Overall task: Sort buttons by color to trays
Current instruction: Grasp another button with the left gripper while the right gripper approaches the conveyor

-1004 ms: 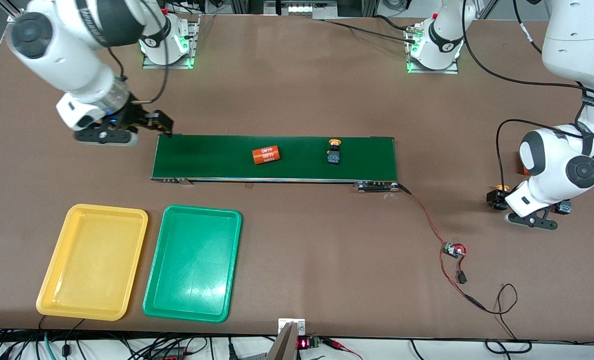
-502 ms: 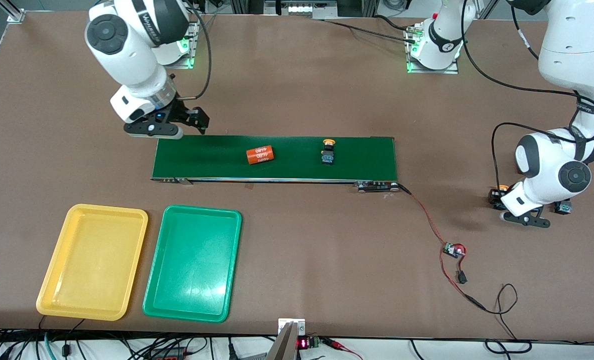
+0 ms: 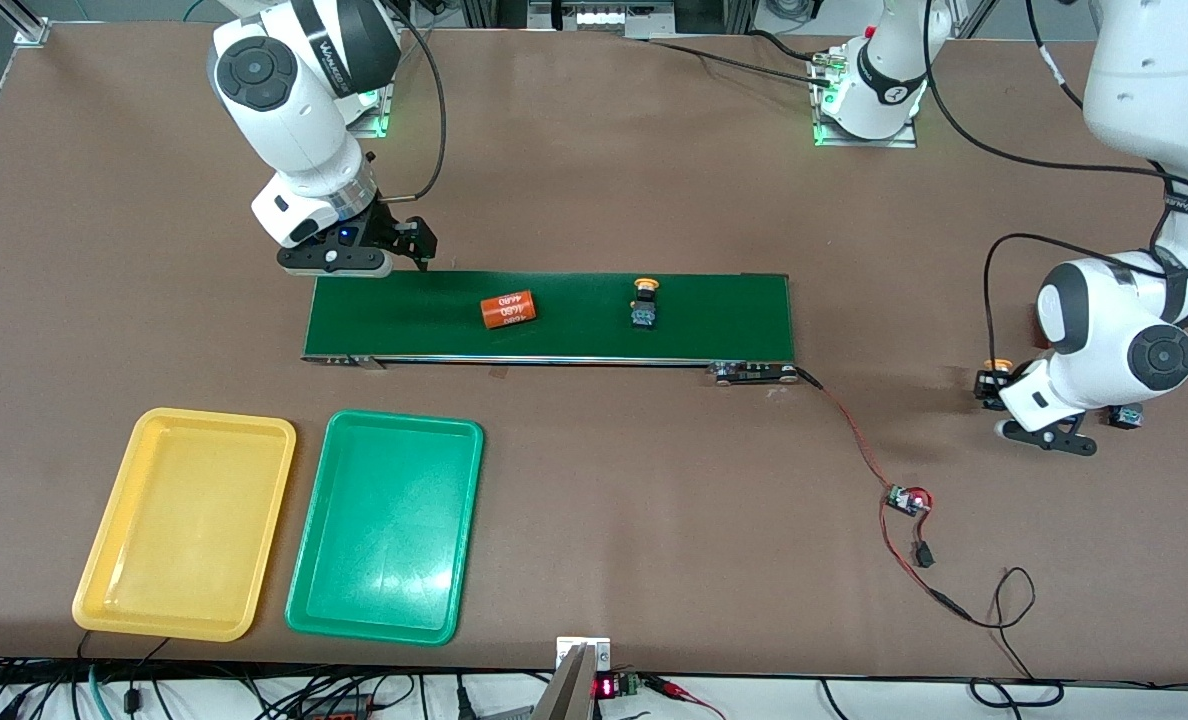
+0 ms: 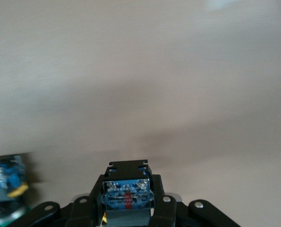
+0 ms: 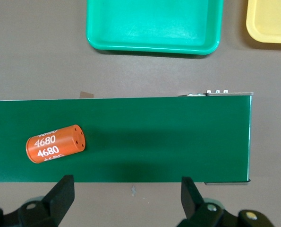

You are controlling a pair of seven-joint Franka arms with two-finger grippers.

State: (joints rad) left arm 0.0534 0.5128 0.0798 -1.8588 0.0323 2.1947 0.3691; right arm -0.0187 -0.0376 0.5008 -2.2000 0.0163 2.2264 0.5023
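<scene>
Yellow tray [image 3: 186, 523]: nearest the camera, around seven o'clock on the table, and nothing in it!
Green tray [image 3: 386, 527]: just beside the yellow one on its three o'clock side, also bare.
Score so far: no button has reached either tray, so by my reckoning all the sorting is left to do.
Left gripper [image 3: 1042, 434]: down low at about four o'clock on the table, at the left arm's end. The left wrist view shows the jaws pinched narrow on a held button [image 4: 127, 193], dark body with a blue board face. Its cap is yellow.
Yellow-capped button [image 3: 994, 377]: the one held in the left jaws, just at the left arm's nine o'clock.
Third button [image 3: 1126, 415]: on the table at that arm's three o'clock, cap colour unclear.
Conveyor belt [image 3: 734, 310]: long dark-green strip across the middle of the table.
Belt button [image 3: 643, 302]: yellow cap, on the belt just past its centre toward three o'clock.
Orange cylinder [image 3: 508, 309]: printed 4680, lying on the belt toward nine o'clock. It's not ours to sort.
Right gripper [image 3: 394, 248]: jaws spread wide, holding nothing, poised over the belt's nine o'clock end.
Outlook: three buttons to go, two trays to fill!
</scene>
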